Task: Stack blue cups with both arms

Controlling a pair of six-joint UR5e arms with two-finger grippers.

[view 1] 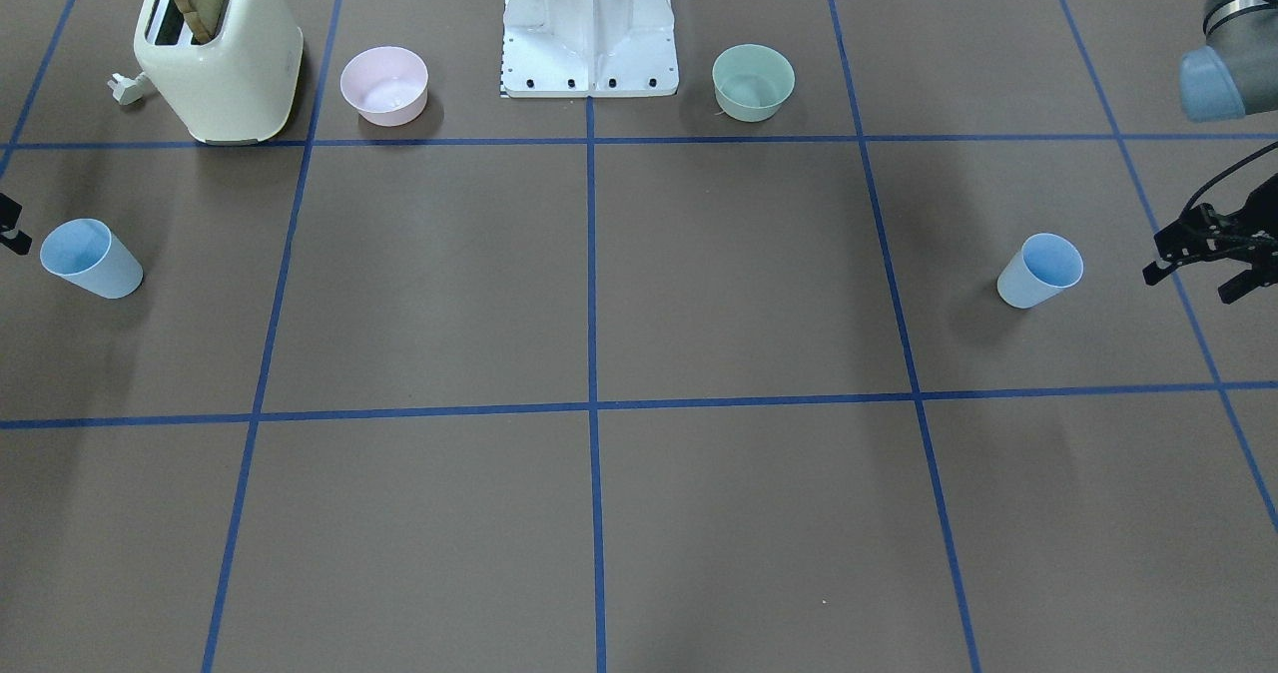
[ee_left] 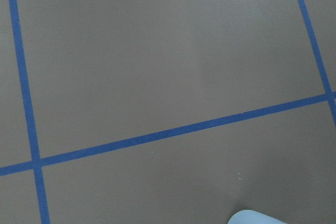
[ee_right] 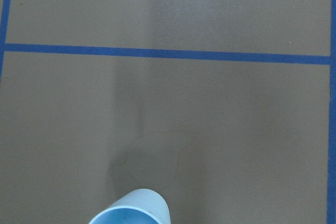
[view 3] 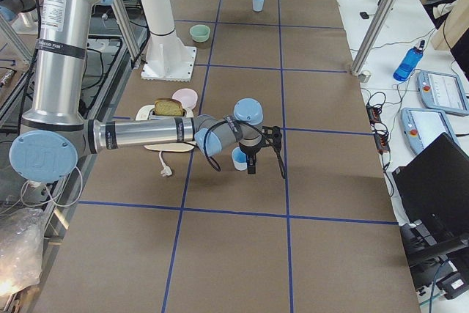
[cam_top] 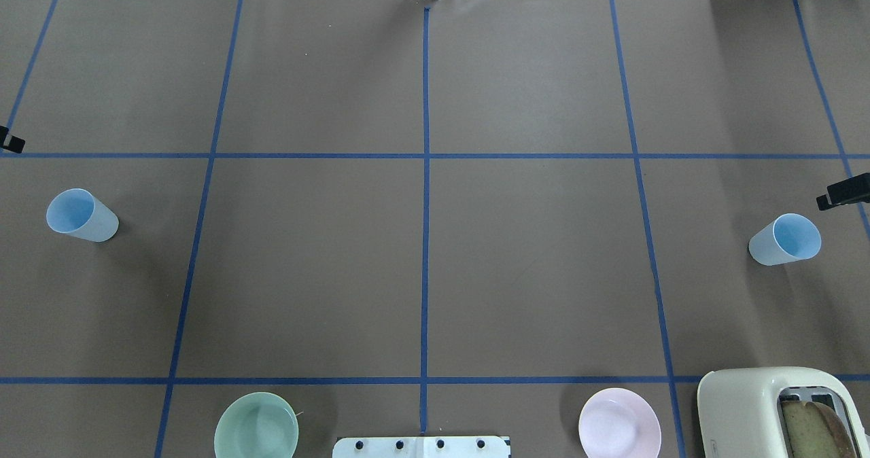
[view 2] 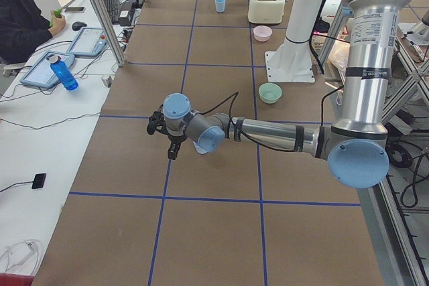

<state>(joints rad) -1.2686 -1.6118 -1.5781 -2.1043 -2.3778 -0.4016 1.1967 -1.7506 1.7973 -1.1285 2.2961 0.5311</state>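
Two pale-blue cups stand upright and far apart on the brown table. One cup (cam_top: 81, 215) (view 1: 1040, 271) is on my left side. My left gripper (view 1: 1188, 286) hovers just outside it, jaws apart and empty; the cup's rim shows at the bottom of the left wrist view (ee_left: 257, 217). The other cup (cam_top: 785, 239) (view 1: 92, 259) is on my right side. Only a black finger (cam_top: 843, 193) of my right gripper shows beside it at the frame edge, but the gripper is open and empty. That cup shows in the right wrist view (ee_right: 134, 208).
A cream toaster (view 1: 215, 54) with a bread slice, a pink bowl (view 1: 384, 84), a green bowl (view 1: 753, 81) and the white pedestal (view 1: 589, 34) line the robot's side. A seated operator (view 2: 27, 18) is beyond the far table edge.
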